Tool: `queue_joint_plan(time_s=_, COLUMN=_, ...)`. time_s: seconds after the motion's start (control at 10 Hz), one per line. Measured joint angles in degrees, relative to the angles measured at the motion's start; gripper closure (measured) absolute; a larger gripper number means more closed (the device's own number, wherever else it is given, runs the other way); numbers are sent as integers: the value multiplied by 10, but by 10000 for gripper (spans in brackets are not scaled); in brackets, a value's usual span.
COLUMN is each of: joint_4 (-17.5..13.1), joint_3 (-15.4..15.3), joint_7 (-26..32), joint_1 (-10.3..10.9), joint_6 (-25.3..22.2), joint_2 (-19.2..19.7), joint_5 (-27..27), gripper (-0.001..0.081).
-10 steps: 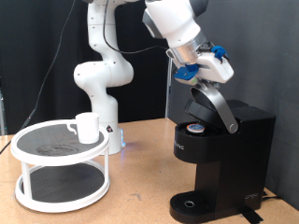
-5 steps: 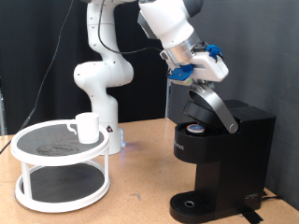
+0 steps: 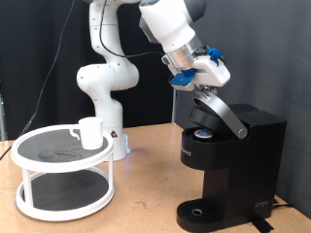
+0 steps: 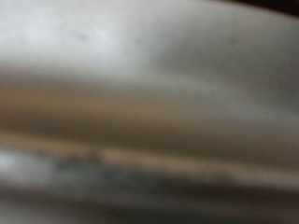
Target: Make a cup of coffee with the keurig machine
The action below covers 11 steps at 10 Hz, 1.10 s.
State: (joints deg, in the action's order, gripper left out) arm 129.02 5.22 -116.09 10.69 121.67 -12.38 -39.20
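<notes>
- The gripper [image 3: 197, 80] is sitting at the raised lid [image 3: 222, 109] of the keurig machine [image 3: 231, 160]; I cannot tell whether its fingers are apart or together, since the wrist view is showing only a blur.
- The lid is standing tilted open, with a pod [image 3: 202, 134] lying in the chamber below.
- The machine looks heavy and stiff; its hinged lid seems best handled at the front edge.
- The cup [image 3: 90, 132], well apart on a round white stand [image 3: 63, 184] on the desk [image 3: 146, 209], appears light, smooth and breakable; its side handle or rim looks best for gripping.
</notes>
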Motion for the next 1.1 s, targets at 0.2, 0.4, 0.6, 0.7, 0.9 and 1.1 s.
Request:
queue_joint_plan(time_s=0.2, joint_4=10, joint_3=0, joint_7=0, joint_1=0, joint_6=13, joint_2=-2, joint_5=13, gripper=806)
queue_joint_plan(time_s=0.4, joint_4=26, joint_3=2, joint_7=0, joint_1=-5, joint_6=29, joint_2=-1, joint_5=29, gripper=806)
queue_joint_plan(time_s=0.6, joint_4=40, joint_3=4, joint_7=7, joint_1=-9, joint_6=40, joint_2=0, joint_5=32, gripper=806)
queue_joint_plan(time_s=0.7, joint_4=44, joint_3=4, joint_7=10, joint_1=-9, joint_6=48, joint_2=0, joint_5=32, gripper=806)
queue_joint_plan(time_s=0.9, joint_4=53, joint_3=6, joint_7=20, joint_1=-10, joint_6=57, joint_2=0, joint_5=31, gripper=806)
queue_joint_plan(time_s=1.1, joint_4=65, joint_3=7, joint_7=32, joint_1=-9, joint_6=75, joint_2=1, joint_5=27, gripper=806)
